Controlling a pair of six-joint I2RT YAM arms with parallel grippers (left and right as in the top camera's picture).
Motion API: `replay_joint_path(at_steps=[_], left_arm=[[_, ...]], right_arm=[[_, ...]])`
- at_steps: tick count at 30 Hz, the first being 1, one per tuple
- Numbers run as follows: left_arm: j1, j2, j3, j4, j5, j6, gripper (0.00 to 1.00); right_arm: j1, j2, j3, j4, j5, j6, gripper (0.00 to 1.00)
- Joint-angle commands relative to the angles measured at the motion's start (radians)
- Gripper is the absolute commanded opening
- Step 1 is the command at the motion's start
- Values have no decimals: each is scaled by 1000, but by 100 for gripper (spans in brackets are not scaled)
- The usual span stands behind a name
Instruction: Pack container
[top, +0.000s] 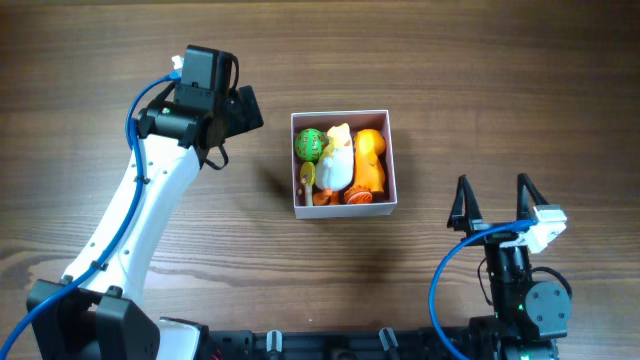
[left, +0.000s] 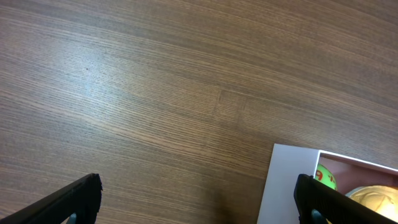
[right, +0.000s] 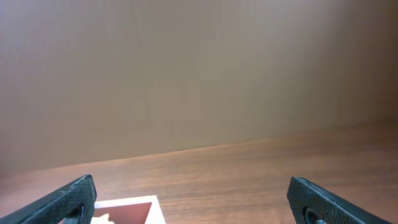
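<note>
Left gripper (top: 250, 112) seen from overhead: fingers spread, nothing between them. It sits near the left wall of the container (top: 345, 210) but apart from it. White left arm (top: 130, 210) reaches up from the lower left corner. Container sits mid-table on the wooden table (top: 450, 60), lidless. It is packed with a green ball (top: 310, 145), a white-and-cream figure (top: 338, 160), an orange toy (top: 372, 160) and a small yellow piece (top: 307, 176). Right gripper (top: 492, 185) is at the lower right, well apart from the container. Its two prongs are wide apart and empty.

Left wrist view: both black fingers (left: 78, 199) sit at the frame's lower corners, with bare wood grain between them. One white container corner shows at the lower right, the green ball just inside it.

Right wrist view: fingers (right: 71, 199) parted wide. A container corner with pink inside is at the bottom edge, by the left finger. A pale wall (right: 199, 68) stands beyond the table.
</note>
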Motion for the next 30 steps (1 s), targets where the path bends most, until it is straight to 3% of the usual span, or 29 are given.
replay_joint_path(at_steps=[1, 6, 12, 30], left_arm=[[5, -11, 14, 2, -6, -3, 100], [5, -11, 14, 2, -6, -3, 100], [5, -11, 14, 2, -6, -2, 100], [5, -11, 14, 2, -6, -3, 100]], right_arm=[[-1, -18, -34, 8, -23, -69, 100], [0, -18, -117, -10, -23, 3, 100], [0, -18, -116, -22, -23, -58, 100], [0, -14, -116, -21, -23, -53, 100]])
